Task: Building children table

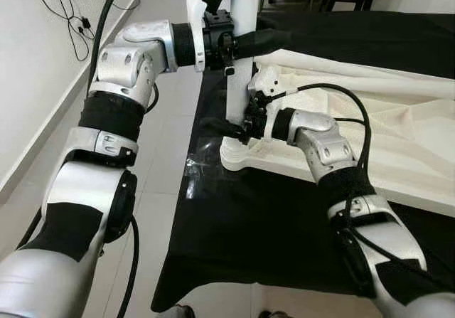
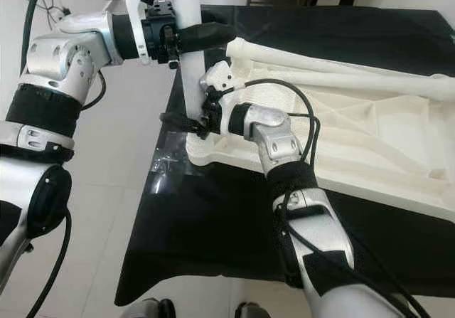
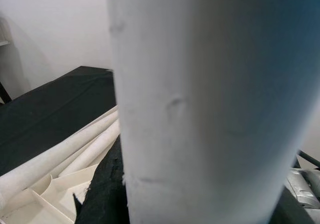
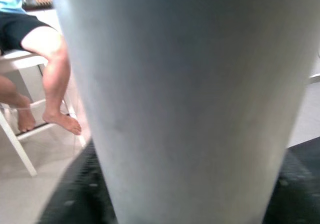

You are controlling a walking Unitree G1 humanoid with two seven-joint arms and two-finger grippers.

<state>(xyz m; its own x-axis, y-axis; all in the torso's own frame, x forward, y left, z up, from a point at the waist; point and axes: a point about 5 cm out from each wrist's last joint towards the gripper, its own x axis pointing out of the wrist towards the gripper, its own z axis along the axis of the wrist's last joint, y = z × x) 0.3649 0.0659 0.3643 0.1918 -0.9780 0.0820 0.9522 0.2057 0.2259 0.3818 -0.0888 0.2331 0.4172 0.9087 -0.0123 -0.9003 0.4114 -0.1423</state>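
Black-draped bench [image 1: 284, 211] on a pale tiled floor [image 1: 160, 154], with both arms on a white table leg.

Lying upside down on the bench, the cream plastic table top [image 2: 370, 129] shows its ribbed underside, and two loose legs [image 3: 60, 156] rest on it beyond the grippers. A white leg [image 1: 238, 69] stands upright at the table top's near corner, by the bench edge. High on this leg the left gripper [image 1: 245, 46] is clamped around it, black fingers on either side. Lower down, just above the corner socket, the right gripper [image 2: 186, 122] has its fingers closed around the foot of the same leg. Past the leg, the right wrist view catches a person's bare legs [image 4: 50, 68] on a white chair [image 4: 17, 129].
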